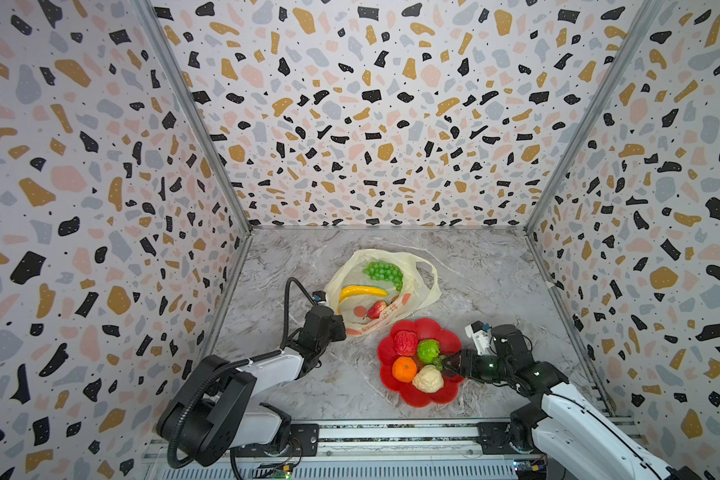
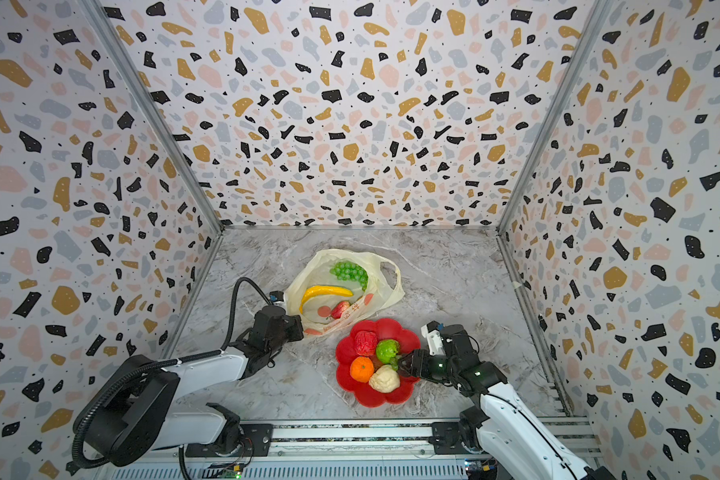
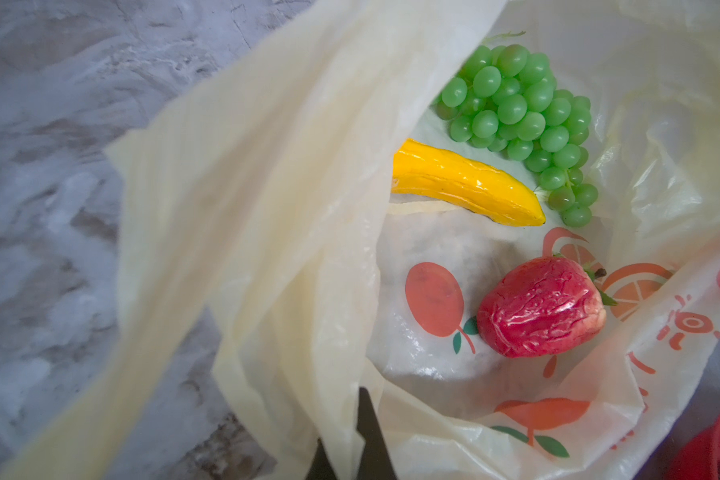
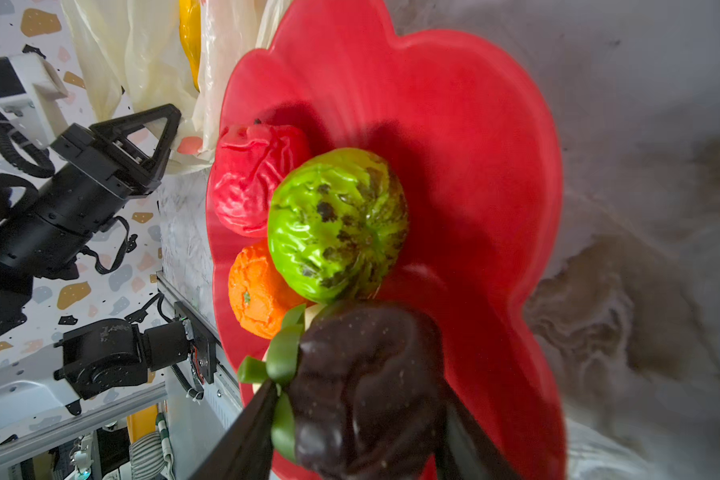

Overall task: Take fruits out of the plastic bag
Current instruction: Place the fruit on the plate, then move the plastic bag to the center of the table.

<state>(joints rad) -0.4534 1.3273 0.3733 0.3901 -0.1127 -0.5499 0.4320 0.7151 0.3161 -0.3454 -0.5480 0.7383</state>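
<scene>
My right pincer grips the dark brown fruit (jaws half apart) over the red dish, on that arm's side. My left pincer, closed, pinches the plastic bag rim

No readable text anywhere, honestly.
Red lettering on the plastic bag, right beside the red fruit, is too crumpled.
</scene>
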